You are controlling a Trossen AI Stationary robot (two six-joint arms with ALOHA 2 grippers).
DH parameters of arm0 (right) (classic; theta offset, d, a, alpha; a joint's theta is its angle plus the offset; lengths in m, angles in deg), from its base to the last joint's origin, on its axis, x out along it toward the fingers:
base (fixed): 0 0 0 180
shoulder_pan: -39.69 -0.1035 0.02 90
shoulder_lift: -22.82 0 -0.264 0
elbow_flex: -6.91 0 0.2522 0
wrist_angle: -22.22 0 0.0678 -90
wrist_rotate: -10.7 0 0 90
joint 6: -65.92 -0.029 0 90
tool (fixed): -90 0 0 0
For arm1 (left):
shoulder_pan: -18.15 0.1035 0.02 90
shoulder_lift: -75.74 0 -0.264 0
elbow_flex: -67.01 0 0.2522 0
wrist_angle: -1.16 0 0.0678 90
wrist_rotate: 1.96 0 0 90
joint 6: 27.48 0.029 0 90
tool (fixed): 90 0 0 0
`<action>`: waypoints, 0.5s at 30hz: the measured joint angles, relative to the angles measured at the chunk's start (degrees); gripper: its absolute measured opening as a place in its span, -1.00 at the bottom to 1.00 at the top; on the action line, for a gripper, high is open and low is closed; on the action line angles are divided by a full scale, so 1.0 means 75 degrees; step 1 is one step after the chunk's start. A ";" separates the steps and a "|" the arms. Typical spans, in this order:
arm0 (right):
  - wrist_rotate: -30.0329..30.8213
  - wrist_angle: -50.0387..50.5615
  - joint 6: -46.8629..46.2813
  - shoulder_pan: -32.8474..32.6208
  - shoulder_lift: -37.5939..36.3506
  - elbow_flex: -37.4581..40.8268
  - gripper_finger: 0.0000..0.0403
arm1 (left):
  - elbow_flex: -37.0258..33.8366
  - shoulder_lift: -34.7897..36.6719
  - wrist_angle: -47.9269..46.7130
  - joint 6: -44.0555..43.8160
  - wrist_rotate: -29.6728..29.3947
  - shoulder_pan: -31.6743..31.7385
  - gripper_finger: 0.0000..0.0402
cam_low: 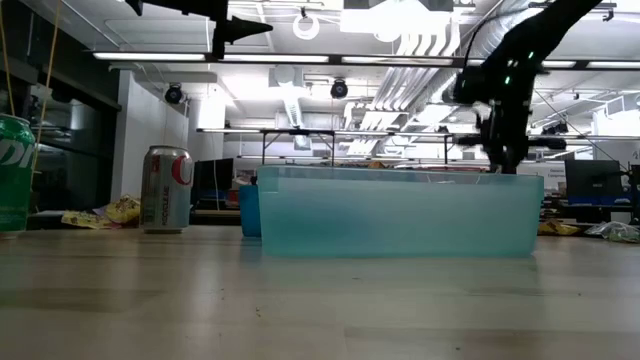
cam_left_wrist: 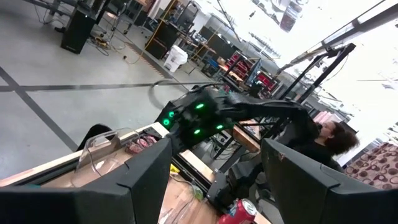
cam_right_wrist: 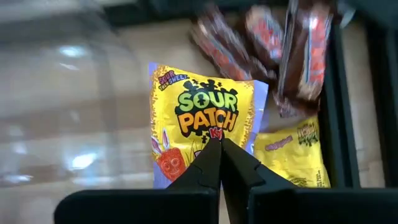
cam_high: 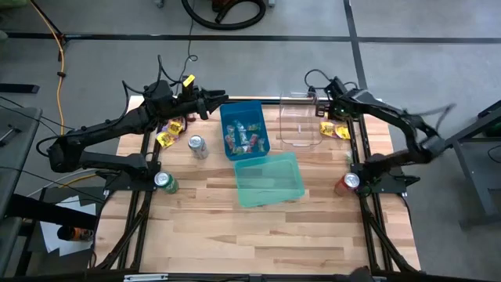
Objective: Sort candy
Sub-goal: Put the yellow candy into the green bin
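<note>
Now the right gripper (cam_right_wrist: 220, 163) is pinching closed on a yellow packet (cam_right_wrist: 202, 118), maroon wrappers (cam_right_wrist: 273, 43) lying just beyond; the left gripper (cam_left_wrist: 214, 180) is hanging spread, raised.

A yellow Sour Patch packet (cam_right_wrist: 202, 121) is pinched in the right end effector (cam_right_wrist: 219, 163), maroon-wrapped candies (cam_right_wrist: 273, 43) beyond it.
</note>
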 joint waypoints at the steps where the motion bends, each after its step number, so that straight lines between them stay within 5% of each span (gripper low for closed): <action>1: 0.0010 -0.0038 0.0026 -0.0031 -0.0299 -0.0029 -1.00 | 0.0000 0.0000 0.0000 0.0001 0.0000 0.0003 0.18; 5: -0.0088 -0.0651 0.0456 -0.0313 -0.1570 -0.0208 -1.00 | 0.0000 0.0000 -0.0001 0.0010 0.0005 0.0003 0.18; 15: -0.2832 -0.4272 0.2289 -0.2612 -0.2951 -0.0222 -1.00 | 0.0000 0.0000 0.0000 0.0353 0.0117 0.0000 0.18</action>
